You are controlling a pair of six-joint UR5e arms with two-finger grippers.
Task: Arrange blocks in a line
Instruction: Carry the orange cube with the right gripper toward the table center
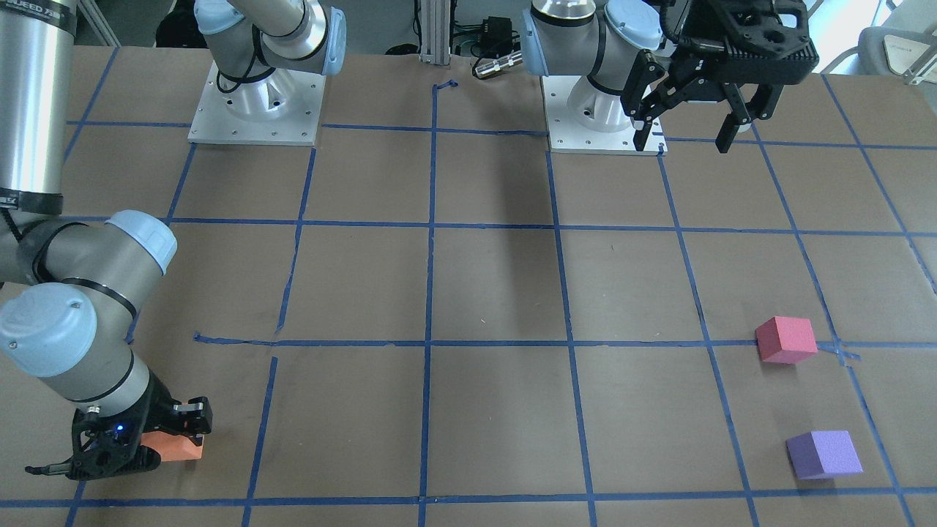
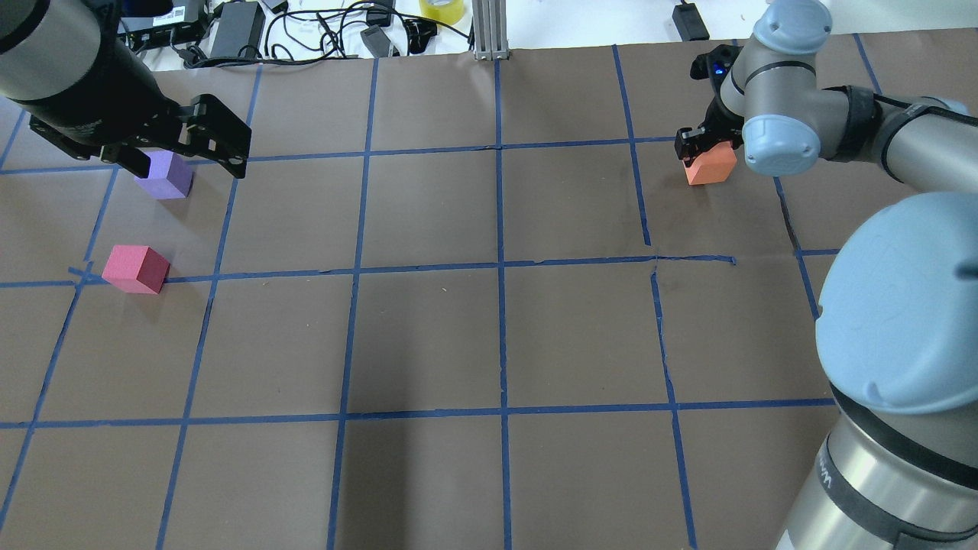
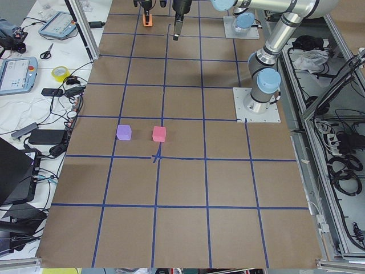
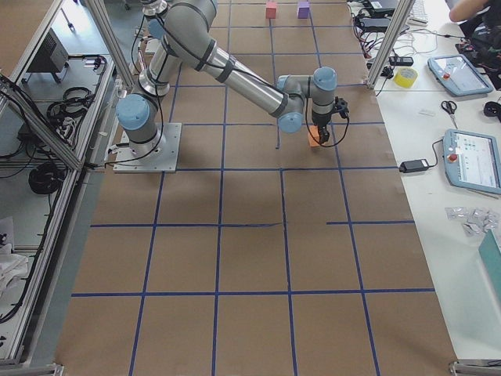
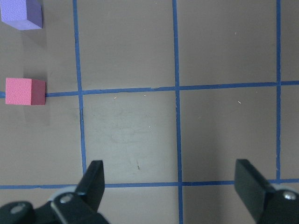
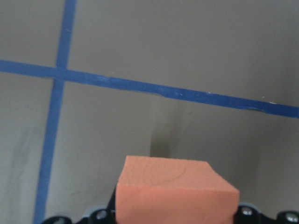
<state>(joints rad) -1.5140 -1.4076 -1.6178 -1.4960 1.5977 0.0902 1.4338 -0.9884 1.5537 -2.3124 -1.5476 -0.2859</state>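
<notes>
The orange block sits between the fingers of my right gripper, which is shut on it low at the table, far on my right side. It also shows in the overhead view and fills the bottom of the right wrist view. The pinkish-red block and the purple block rest on the table far to my left, about one block's width apart. My left gripper hangs open and empty, raised above the table; its fingers stand wide apart.
The two arm bases stand on white plates at my edge of the table. Cables and a yellow tape roll lie past the far edge. Blue tape lines grid the brown table.
</notes>
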